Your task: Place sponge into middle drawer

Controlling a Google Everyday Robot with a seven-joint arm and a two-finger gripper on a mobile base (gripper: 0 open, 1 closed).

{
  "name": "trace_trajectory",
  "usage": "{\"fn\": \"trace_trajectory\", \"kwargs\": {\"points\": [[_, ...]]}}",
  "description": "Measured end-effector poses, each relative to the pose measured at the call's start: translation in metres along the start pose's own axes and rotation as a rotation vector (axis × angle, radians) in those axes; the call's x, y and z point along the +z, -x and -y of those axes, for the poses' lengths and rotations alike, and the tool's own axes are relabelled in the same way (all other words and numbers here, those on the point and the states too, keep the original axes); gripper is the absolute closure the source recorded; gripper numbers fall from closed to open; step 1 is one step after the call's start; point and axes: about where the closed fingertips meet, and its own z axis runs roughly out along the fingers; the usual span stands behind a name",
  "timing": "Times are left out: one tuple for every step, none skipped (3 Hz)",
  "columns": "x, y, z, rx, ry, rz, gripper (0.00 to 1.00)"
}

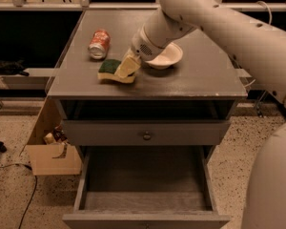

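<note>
The sponge (109, 68), dark green on top with pale yellow foam beneath, lies flat on the grey cabinet top (195, 75), left of centre. My gripper (126, 67) reaches down from the big white arm and sits at the sponge's right end, touching or overlapping it. The middle drawer (143, 202) is pulled out at the bottom of the cabinet, with a bare grey floor and nothing in it. It is well below and in front of the sponge.
A red soda can (99, 44) lies on its side behind the sponge. A white bowl (165, 57) stands just right of the gripper. A closed drawer front with a round knob (147, 136) sits above the open drawer. A cardboard box (51, 152) stands on the floor at left.
</note>
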Motion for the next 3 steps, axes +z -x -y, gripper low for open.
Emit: {"fn": "trace_trajectory", "kwargs": {"points": [[-0.047,-0.020,-0.008,0.039,-0.065,0.032,1.00],[-0.091,-0.038,-0.025,0.066,-0.120,0.064,1.00],[-0.134,-0.064,-0.051,0.106,-0.180,0.112,1.00]]}}
